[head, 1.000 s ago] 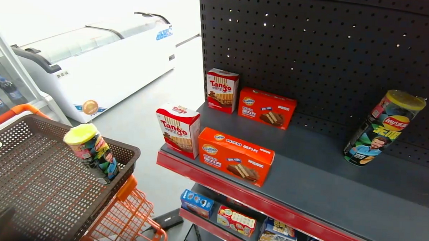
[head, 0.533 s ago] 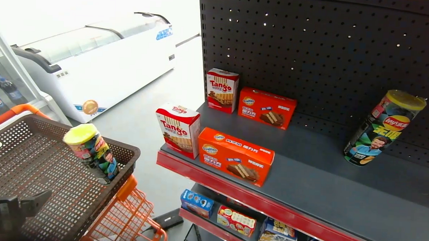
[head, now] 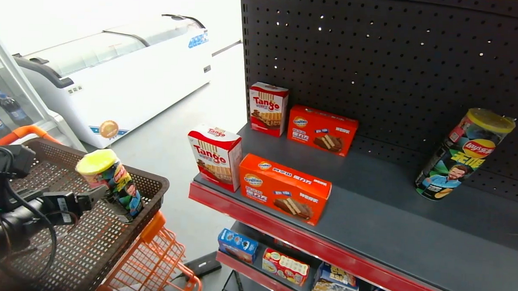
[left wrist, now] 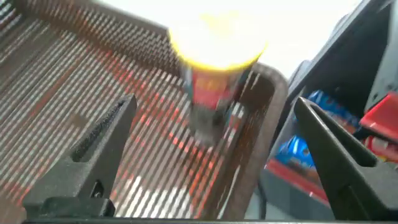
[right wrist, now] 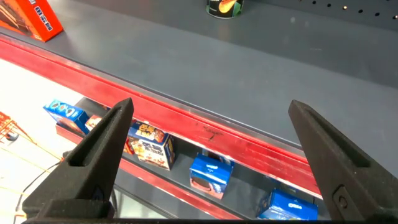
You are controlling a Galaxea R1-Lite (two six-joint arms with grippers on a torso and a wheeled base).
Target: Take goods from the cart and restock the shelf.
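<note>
Standing in the far corner of the cart basket (head: 157,181), the chip can (head: 111,183) sits just beyond the wide-spread fingers (left wrist: 99,143) of the left gripper (left wrist: 214,104).

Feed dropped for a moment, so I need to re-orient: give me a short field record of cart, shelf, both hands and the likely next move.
Cart: brown perforated plastic basket holds one upright yellow-lidded cylindrical crisps can at its shelf-side corner.
Left hand: open, lined up on that can, not closed on it.
Right hand: open, empty, by the shelf's red front edge.
Shelf: dark grey metal shelf carries two red-and-white wafer boxes, two orange cardboard boxes and a matching can at the back right.
Next: probably grip and lift the cart's can.
</note>
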